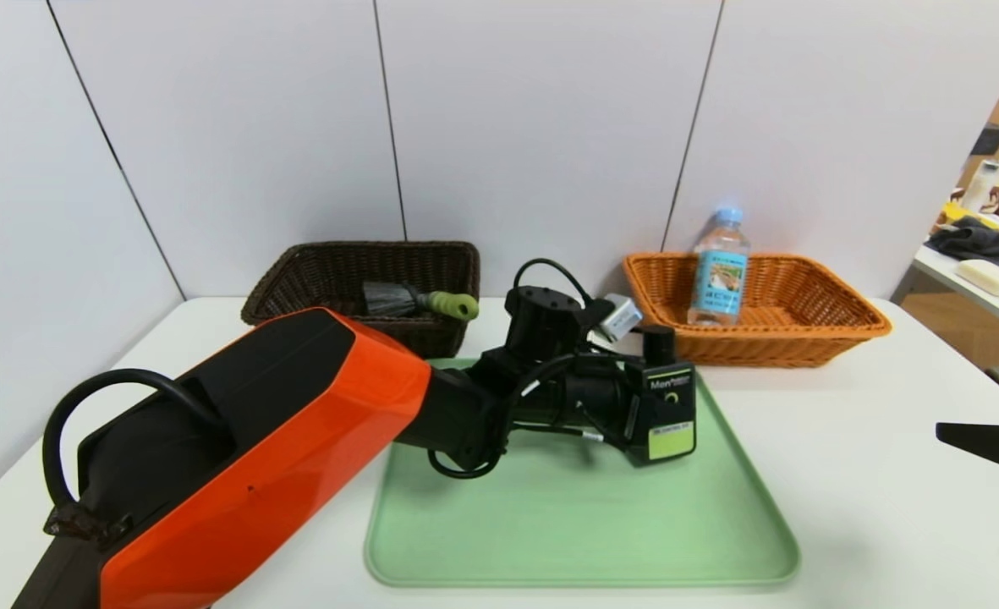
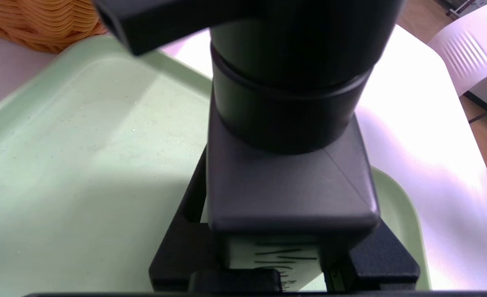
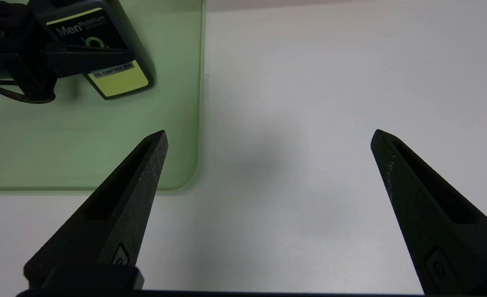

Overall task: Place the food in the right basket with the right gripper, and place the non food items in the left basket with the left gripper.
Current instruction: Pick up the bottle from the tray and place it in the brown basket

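Observation:
The black pump bottle (image 1: 666, 406) with a green label stands on the green tray (image 1: 567, 524). My left gripper (image 1: 639, 410) reaches in from the left on its orange-shelled arm. Its fingers press both sides of the bottle (image 2: 288, 177), so it is shut on it. The scrub brush (image 1: 414, 300) lies in the dark brown left basket (image 1: 296, 279). The water bottle (image 1: 719, 271) stands upright in the orange right basket (image 1: 837, 321). My right gripper (image 1: 985, 444) hovers at the right table edge. In its own view the gripper (image 3: 268, 138) is open over bare table, with the pump bottle (image 3: 103, 62) farther off.
Both baskets sit against the white back wall, behind the tray (image 2: 62, 165). A corner of the orange basket (image 2: 41, 24) shows beyond the tray in the left wrist view. Another desk with clutter (image 1: 990, 254) stands off to the far right.

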